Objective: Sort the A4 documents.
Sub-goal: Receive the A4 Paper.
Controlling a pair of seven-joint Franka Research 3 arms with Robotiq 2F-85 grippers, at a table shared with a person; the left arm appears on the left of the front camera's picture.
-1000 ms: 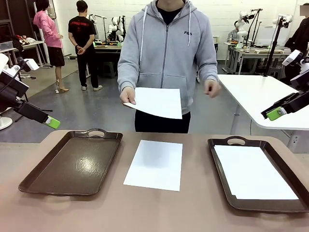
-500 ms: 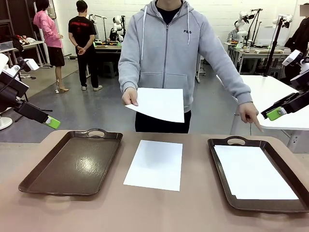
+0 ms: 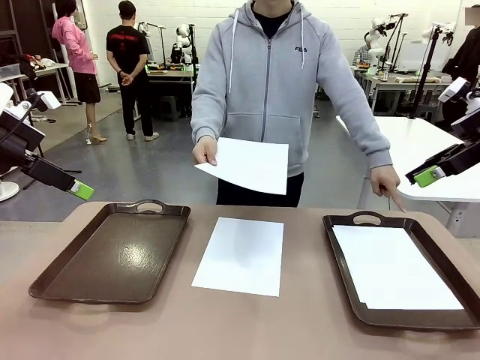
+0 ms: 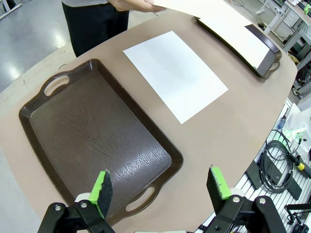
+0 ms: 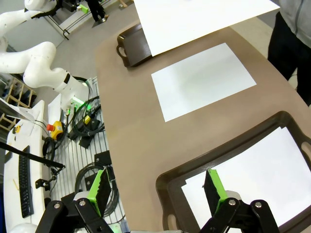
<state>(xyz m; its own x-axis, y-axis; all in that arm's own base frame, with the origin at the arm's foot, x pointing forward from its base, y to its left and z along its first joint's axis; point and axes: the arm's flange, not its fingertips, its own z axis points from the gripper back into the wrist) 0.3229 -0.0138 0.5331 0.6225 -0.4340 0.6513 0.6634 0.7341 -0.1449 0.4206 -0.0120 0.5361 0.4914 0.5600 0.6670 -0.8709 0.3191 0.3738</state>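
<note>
While the offered A4 sheet [image 3: 251,165] is awaiting pickup, left gripper [image 4: 161,185] and right gripper [image 5: 156,187] are hovering wide, empty; person's hand [image 3: 386,181] is indicating right-edge tray [image 3: 366,214], the likely destination.

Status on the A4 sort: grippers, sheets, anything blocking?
Left gripper, right gripper open, empty. One sheet mid-table, overlapping sheets in the right tray, another sheet in the person's hand. Nothing blocking; other hand points at that tray.

From the near edge of the tabletop [image 3: 300,330] we look across it at the person [image 3: 270,90] on the far side. Our wrist cameras hang well above its left and right ends, looking down; all views share the middle sheet [image 3: 241,255].
</note>
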